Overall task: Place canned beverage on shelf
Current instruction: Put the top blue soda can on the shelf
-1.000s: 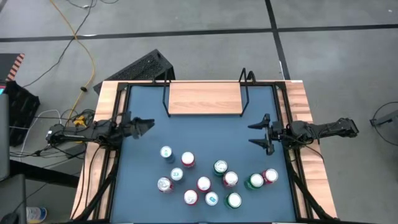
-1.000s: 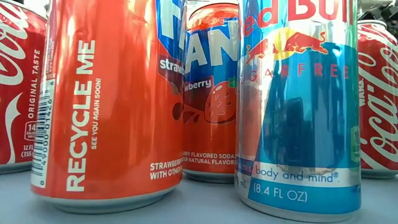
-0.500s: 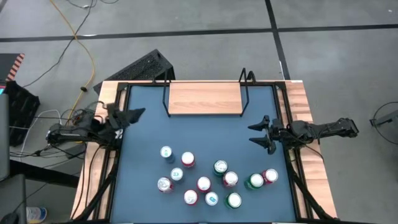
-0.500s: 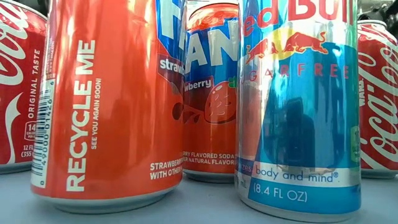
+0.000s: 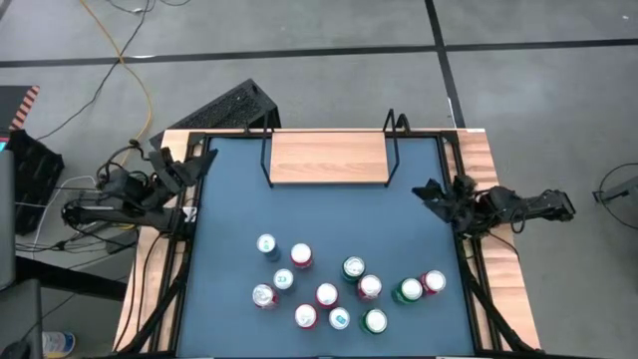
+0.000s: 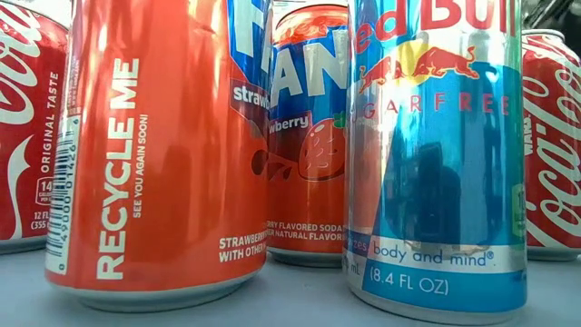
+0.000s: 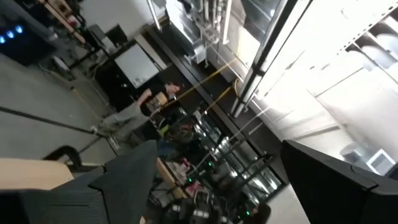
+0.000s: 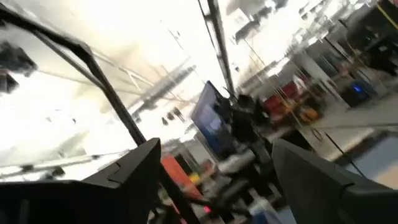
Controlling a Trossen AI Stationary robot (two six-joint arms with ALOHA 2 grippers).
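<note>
Between the wide-jawed left gripper (image 5: 181, 166) and right gripper (image 5: 436, 193), well apart, stands the shelf (image 5: 328, 158).

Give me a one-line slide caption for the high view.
Empty light-wood shelf with black wire ends, upright cans clustered on the blue table, both arms moving at its sides.

A black box (image 5: 227, 108) lies behind the table (image 5: 329, 219).

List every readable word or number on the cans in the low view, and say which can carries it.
"RECYCLE ME", "SEE YOU AGAIN SOON!": large orange can.
"strawberry": orange can behind.
"body and mind", "(8.4 FL OZ)": blue-silver can.
"ORIGINAL TASTE": red can at left.
Barcode digits: partly readable, "49000 01426", large orange can.
</note>
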